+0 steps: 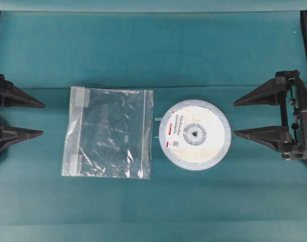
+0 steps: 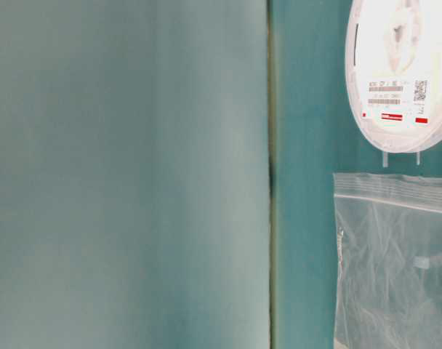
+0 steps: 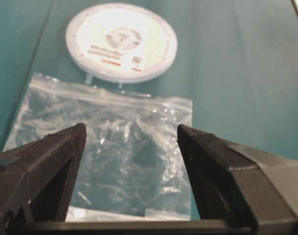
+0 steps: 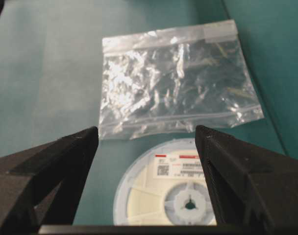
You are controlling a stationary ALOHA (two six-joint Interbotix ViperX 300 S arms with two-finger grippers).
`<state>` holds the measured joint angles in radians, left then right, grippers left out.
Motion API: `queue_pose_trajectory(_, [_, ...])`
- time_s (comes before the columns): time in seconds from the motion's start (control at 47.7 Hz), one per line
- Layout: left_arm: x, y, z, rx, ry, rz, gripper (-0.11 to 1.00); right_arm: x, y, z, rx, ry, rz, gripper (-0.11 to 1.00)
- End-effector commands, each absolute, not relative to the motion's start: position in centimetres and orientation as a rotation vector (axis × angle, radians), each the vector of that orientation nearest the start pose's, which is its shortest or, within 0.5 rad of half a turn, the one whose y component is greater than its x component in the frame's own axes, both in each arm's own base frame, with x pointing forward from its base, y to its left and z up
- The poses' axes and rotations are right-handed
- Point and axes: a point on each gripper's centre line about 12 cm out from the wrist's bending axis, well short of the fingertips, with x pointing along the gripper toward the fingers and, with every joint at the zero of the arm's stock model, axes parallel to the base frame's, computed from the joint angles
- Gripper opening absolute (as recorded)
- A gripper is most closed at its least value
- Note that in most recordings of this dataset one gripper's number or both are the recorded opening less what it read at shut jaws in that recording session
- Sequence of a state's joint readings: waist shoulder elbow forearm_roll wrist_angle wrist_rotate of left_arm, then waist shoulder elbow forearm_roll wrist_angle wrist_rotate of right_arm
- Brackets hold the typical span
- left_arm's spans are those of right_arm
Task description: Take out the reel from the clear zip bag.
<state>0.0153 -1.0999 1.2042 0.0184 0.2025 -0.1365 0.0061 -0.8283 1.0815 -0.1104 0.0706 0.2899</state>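
Bench (image 1: 153, 212): I see both things lying flat between my two hands.
Bag (image 1: 110, 132): empty, ahead of my left hand (image 1: 43, 119), zip edge toward the reel.
Reel (image 1: 195, 134): already outside, just beside the bag, nearer my right hand (image 1: 234, 118).
Hands: both spread wide, holding nothing.

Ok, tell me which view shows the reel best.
The overhead view: the whole reel lies flat on the table, hub and label visible, outside and beside the bag. The left wrist view shows it whole but distant and glary, the table-level view cuts it at the frame edge, and the right wrist view crops its lower part.
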Motion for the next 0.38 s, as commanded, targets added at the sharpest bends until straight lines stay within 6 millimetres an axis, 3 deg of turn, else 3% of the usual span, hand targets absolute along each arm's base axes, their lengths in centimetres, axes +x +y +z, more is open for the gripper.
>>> queue_pose_trajectory(0.0, [17.32,0.29,26.16,-0.115,0.272,0.033,0.82,22.30,0.12,26.34,0.163,0.315,-0.025,0.88])
queue_pose_trajectory(0.357, [17.31,0.29,26.15,-0.115,0.273,0.034,0.82,22.06,0.11,26.20,0.166,0.313,-0.025,0.88])
